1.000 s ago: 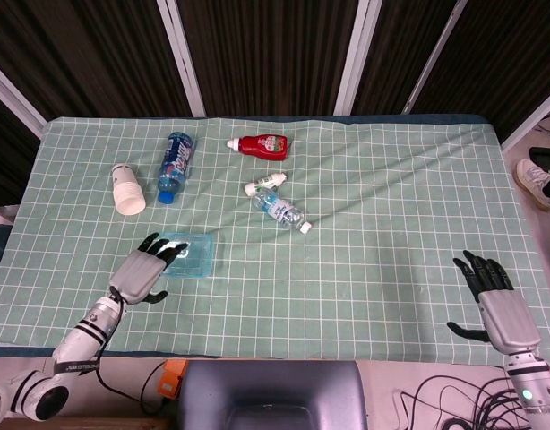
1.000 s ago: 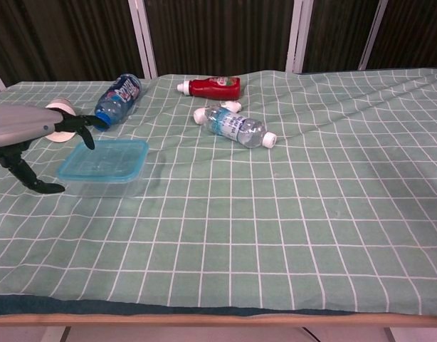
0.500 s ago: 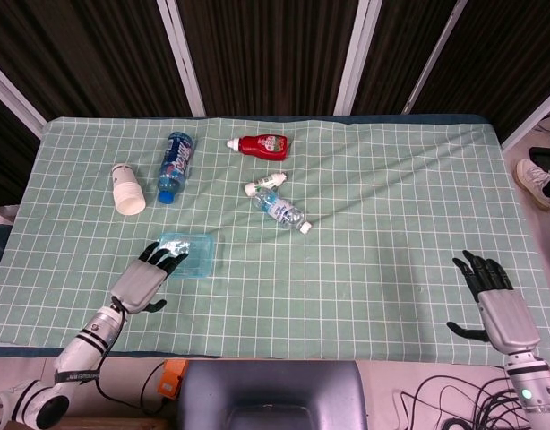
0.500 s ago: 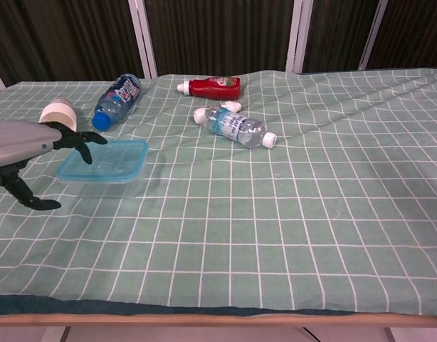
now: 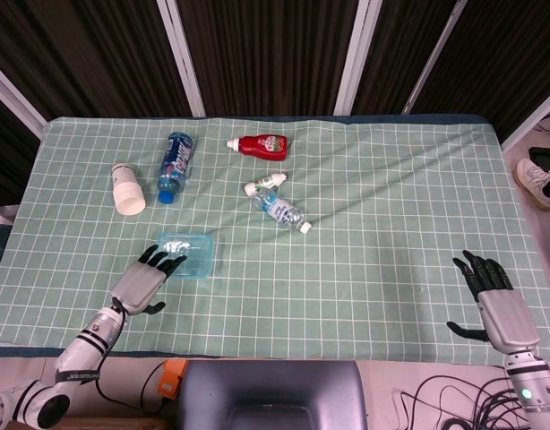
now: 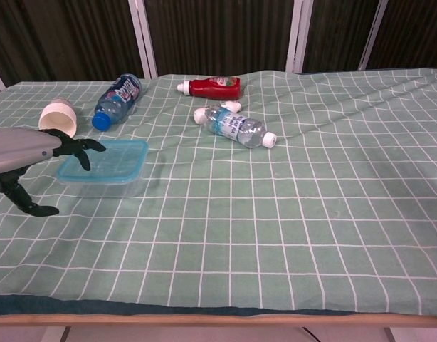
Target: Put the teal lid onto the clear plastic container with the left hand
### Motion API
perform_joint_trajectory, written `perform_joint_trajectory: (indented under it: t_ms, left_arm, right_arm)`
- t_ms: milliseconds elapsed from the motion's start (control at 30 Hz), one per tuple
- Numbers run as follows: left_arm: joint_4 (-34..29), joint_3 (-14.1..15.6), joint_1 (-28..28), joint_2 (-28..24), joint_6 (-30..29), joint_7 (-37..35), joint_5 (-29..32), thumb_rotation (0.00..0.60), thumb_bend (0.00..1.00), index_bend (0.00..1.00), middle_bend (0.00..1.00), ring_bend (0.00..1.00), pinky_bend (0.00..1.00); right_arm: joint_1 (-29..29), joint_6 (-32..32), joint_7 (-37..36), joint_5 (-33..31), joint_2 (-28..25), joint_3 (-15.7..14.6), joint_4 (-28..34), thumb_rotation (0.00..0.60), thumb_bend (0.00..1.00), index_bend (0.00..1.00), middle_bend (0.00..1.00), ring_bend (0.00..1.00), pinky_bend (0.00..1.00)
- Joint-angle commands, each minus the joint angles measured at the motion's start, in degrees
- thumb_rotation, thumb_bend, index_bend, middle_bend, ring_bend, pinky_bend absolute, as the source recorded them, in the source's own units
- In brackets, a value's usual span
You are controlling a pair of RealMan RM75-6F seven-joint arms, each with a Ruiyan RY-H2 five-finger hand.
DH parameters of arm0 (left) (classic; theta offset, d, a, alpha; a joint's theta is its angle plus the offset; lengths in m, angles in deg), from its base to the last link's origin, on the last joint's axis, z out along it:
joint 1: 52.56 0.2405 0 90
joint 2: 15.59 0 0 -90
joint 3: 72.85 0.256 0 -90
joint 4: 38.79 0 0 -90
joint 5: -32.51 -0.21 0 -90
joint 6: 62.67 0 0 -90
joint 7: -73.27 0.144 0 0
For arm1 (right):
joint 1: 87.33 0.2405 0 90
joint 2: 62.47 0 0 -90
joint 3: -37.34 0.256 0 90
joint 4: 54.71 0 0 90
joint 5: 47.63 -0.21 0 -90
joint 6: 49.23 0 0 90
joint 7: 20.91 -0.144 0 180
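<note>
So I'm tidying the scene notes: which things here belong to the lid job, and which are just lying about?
Job: teal lid on the clear plastic container; left hand.
Lying about: blue bottle, red bottle, clear bottle, small white bottle, white cup.

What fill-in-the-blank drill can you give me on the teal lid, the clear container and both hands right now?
1. The teal lid sits on the clear plastic container, so the lid is already ____.
2. The left hand holds ____.
3. The right hand has its fingers ____.
4. The red sauce bottle lies on its ____.

Missing words: on; nothing; apart; side
</note>
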Motion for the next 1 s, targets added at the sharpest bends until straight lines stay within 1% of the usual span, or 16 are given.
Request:
perform_joint_trajectory:
  t_ms: [33,233,1000]
  left_arm:
    - [-0.26,-0.08,0.19,-0.15,-0.33,-0.13,-0.37,0.6,0.22,0.0,0.24,0.11,0.0]
    - [-0.49,-0.03,0.49,-0.43,-0.2,0.11,-0.34,0.6,0.22,0.0,0.24,0.12,0.0]
    - [2.1,0.26,0.85,1.0,2.19,-0.42,0.98,0.6,0.22,0.0,0.25,0.12,0.0]
  right_arm:
    - [-0.01,-0.02,0.03,-0.04,0.01,0.02,0.0,0.6,0.19,0.0,0.0,0.0,0.01]
    - [0.03,0.06,0.22,-0.04,0.07,0.0,0.03,0.6,0.19,0.0,0.0,0.0,0.01]
    - [0.07,0.12,0.33,-0.09,0.1,0.01,0.04,0.6,0.19,0.0,0.0,0.0,0.01]
